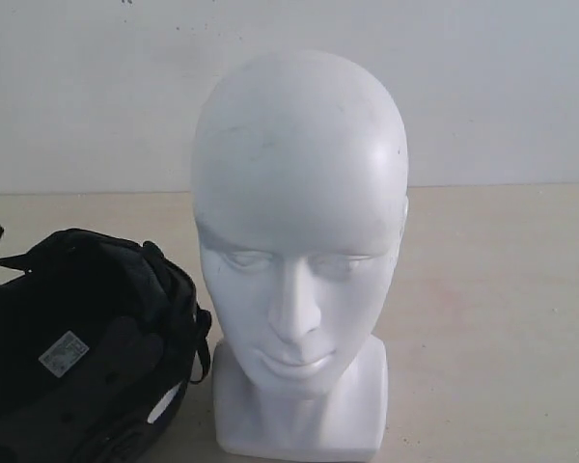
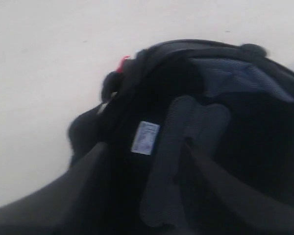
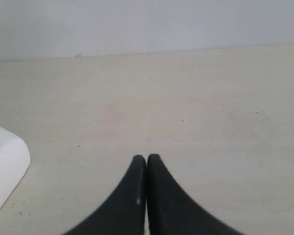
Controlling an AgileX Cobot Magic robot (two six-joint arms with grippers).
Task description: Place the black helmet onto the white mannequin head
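Lying upturned, the black helmet (image 1: 87,347) shows grey padding close by the left pincer (image 2: 144,161), whose grip I cannot tell; the right pincer (image 3: 146,159) is closed, empty, near the white head (image 1: 299,251).

Right gripper (image 3: 146,161) over the pale table (image 3: 196,98)
Its 2 black fingers (image 3: 159,196) are pressed together; a white block corner (image 3: 5,164) lies near.

The desk (image 1: 502,289) is a pale beige, matte top with faint wood grain running across it. Light pinkish smudges show here and there, and a few tiny dark specks (image 3: 184,119) lie scattered over it. Along the desk's far edge a plain off-white wall (image 1: 96,87) rises, meeting the top in a straight line. A small chip (image 3: 78,56) sits on that far edge.
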